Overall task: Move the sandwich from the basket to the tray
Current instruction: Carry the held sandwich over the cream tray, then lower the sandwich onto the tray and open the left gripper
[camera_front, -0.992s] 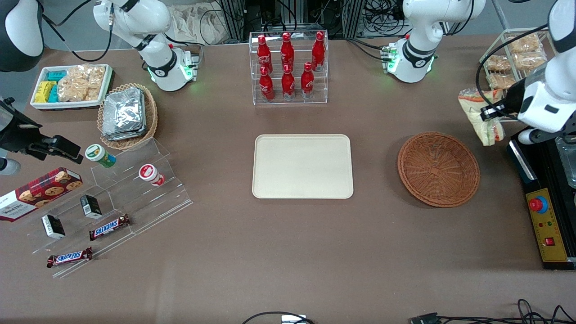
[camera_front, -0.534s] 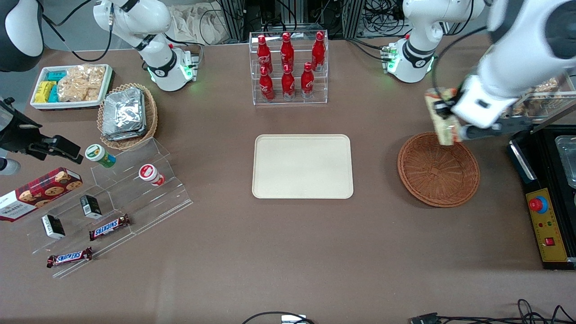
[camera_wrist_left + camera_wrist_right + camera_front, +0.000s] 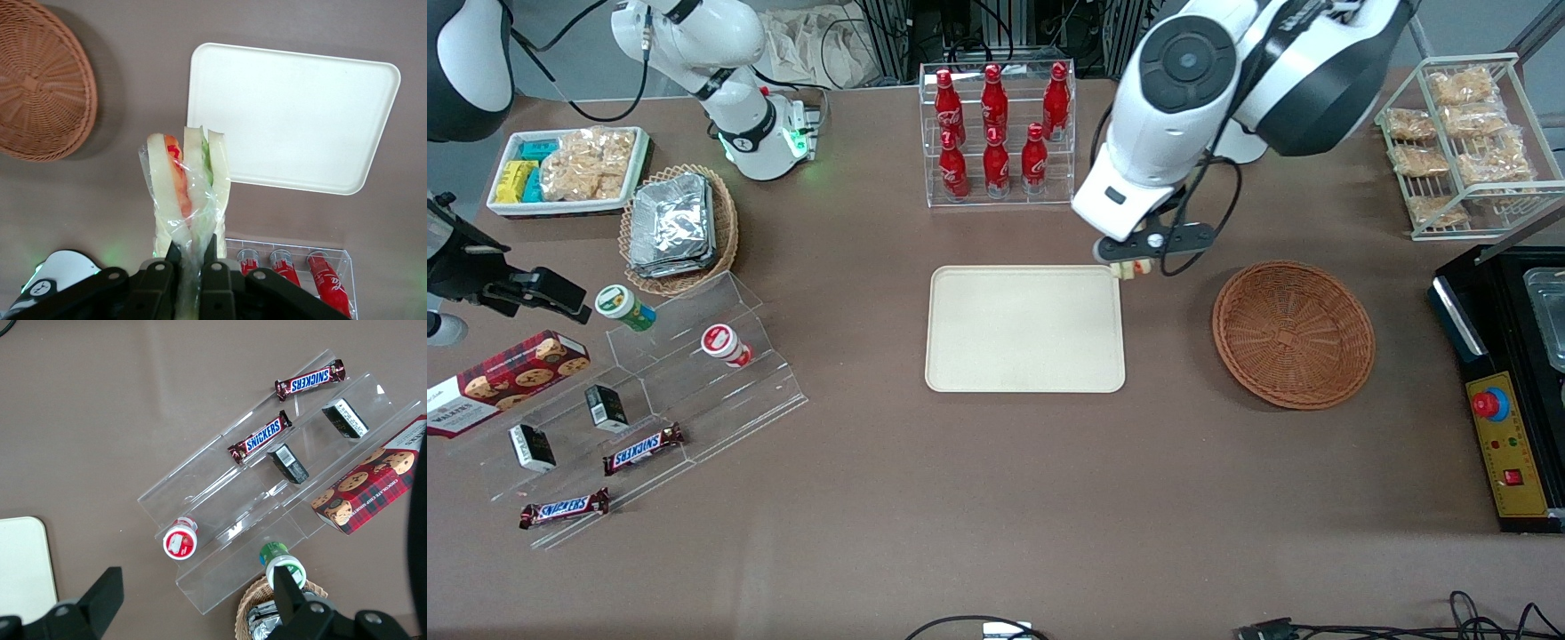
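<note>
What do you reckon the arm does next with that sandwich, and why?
Probably it carries on a little over the tray, then lowers. The gripper is shut on the sandwich by its wrap, holding it in the air. In the front view the gripper hangs just at the tray's corner nearest the basket, which is empty, so only the placing seems left.

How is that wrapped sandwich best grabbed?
By the gathered clear wrap at its one end, from above, as the gripper now does, shut on the sandwich near the tray corner. The wedge hangs freely, so the soft bread isn't crushed.
</note>
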You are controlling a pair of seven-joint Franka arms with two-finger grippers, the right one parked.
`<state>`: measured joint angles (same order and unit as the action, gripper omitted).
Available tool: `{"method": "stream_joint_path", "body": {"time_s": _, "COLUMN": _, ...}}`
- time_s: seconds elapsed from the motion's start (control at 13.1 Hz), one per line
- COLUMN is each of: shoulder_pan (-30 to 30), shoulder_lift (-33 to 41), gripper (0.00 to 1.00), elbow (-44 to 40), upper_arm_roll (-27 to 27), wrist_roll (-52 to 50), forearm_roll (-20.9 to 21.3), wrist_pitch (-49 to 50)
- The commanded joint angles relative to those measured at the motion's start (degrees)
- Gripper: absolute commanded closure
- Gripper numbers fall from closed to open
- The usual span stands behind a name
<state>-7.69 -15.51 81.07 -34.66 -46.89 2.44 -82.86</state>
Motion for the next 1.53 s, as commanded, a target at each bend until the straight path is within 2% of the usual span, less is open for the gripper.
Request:
{"method": "stream_joint_path", "body": {"time_s": 0.0, "shoulder_pan": -1.01, "shoulder_lift": -1.54, "gripper": 0.99, "elbow": 2.92, "upper_arm_roll": -0.58, "wrist_roll": -0.84, "forearm_roll": 3.09, "wrist_pitch": -4.3}}
{"method": "stream_joint_path", "body": {"time_s": 0.23, "shoulder_pan": -1.01, "shoulder_lift": -1.28, "gripper": 0.99, "elbow": 13.99, "upper_arm_roll": -1.81, "wrist_roll": -0.84, "forearm_roll": 6.43, "wrist_pitch": -17.38}}
{"method": "stream_joint_path", "body": {"time_s": 0.61, "shoulder_pan": -0.31, "shoulder_lift": -4.87, "gripper": 0.99, "elbow": 28.77, "upper_arm_roll": -1.2, "wrist_roll": -0.84, "forearm_roll": 14.51, "wrist_pitch": -39.7}}
{"method": "stream_joint_path", "body": {"time_s": 0.76, "shoulder_pan": -0.31, "shoulder_lift": -8.29, "gripper": 0.99, "elbow": 30.37, "upper_arm_roll": -0.93, "wrist_roll": -1.36, "forearm_roll": 16.1, "wrist_pitch": -44.56}}
{"method": "stream_joint_path", "body": {"time_s": 0.92, "shoulder_pan": -0.31, "shoulder_lift": -11.11, "gripper": 0.99, "elbow": 30.37, "upper_arm_roll": -0.49, "wrist_roll": -1.8, "forearm_roll": 19.43, "wrist_pitch": -45.54}}
{"method": "stream_joint_path", "body": {"time_s": 1.45, "shoulder_pan": -0.31, "shoulder_lift": -14.02, "gripper": 0.99, "elbow": 31.78, "upper_arm_roll": 0.38, "wrist_roll": -3.56, "forearm_roll": 20.24, "wrist_pitch": -51.43}}
